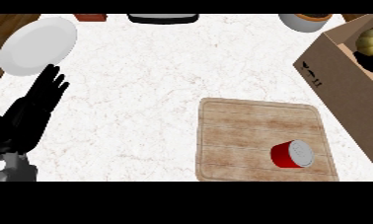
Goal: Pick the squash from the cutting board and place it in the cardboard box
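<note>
The left robot hand [29, 119] comes in at the view's lower left corner, fingers [51, 82] straight and pointing up the frame, released and holding nothing. It rests over the pale marbled surface [146, 85]. Its fingertips lie just below a white plate [36, 45], which sits at the surface's upper left (it looks rather oval from here).

Well apart from the hand, toward the lower right, a wooden cutting board [241, 139] lies flat on the surface. On its lower right part a red can [293, 154] stands upright, its grey lid turned toward the viewer.

Beyond the board, at the right edge, stands the open cardboard box [335, 80], one brown wall facing the board. Over it, partly cut by the frame edge, the right hand holds a rounded yellowish-green thing, which looks to be the squash [366, 43].

Along the top edge are a reddish-brown object [90, 18], a dark object [163, 18] with a pale band, and a grey pot [302, 21] beside the box; all are cropped, so little more can be told.
</note>
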